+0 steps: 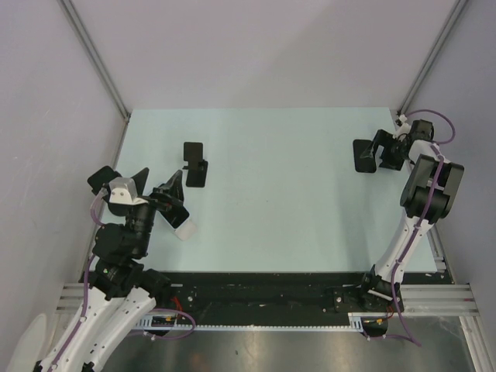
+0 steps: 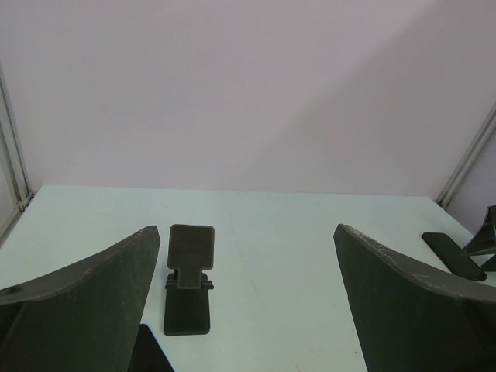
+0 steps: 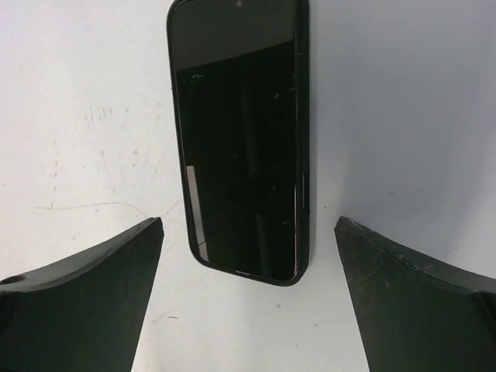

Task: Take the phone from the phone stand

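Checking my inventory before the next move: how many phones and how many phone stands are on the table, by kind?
phone stand: 1, nothing on it
phone: 2, lying flat
Total: 3

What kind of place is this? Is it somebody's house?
Probably a robot lab's test booth, not a house. The left arm and right arm are bolted to a metal rail by the table, plain walls with metal posts box it in, and a phone stand and phones sit on it.
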`<control>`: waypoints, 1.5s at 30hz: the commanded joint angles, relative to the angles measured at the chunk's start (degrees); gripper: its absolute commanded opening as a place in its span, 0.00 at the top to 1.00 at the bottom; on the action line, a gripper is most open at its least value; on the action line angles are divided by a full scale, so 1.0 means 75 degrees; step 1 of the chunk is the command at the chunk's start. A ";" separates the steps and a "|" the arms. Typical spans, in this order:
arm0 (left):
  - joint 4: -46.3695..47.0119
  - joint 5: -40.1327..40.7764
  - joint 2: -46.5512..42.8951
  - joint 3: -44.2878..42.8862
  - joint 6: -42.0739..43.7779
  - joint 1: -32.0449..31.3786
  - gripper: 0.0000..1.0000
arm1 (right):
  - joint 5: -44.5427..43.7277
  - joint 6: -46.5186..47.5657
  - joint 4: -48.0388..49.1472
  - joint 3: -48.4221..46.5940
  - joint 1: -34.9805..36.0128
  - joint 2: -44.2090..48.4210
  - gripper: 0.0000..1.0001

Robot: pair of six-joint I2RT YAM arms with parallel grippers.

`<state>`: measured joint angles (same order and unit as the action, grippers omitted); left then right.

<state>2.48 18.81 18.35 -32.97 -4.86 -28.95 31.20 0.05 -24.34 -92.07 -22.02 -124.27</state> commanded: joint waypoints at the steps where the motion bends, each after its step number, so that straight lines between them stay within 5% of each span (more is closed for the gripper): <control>1: 0.0220 -0.0117 -0.0079 0.0049 0.0273 0.0028 0.00 | -0.1204 0.0075 -0.0001 0.0206 0.0088 0.0326 0.00; 20: 0.0220 -0.0152 -0.0068 0.0049 0.0297 0.0016 0.00 | -0.3878 0.0695 -0.1008 -0.1165 0.1916 -0.0575 0.01; 28: 0.0220 -0.0164 -0.0056 0.0049 0.0320 0.0016 0.00 | -0.4897 0.0907 -0.1068 -0.1036 0.1858 -0.0669 0.29; 45: 0.0232 -0.0187 0.0120 0.0060 0.0484 0.0016 0.00 | -0.3646 0.3858 -0.0880 -0.1013 0.0862 -0.0669 0.30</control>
<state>2.48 18.72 18.50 -32.67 -3.81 -28.97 7.57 17.12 -28.73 -99.04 -14.31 -127.37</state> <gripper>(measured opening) 0.996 0.774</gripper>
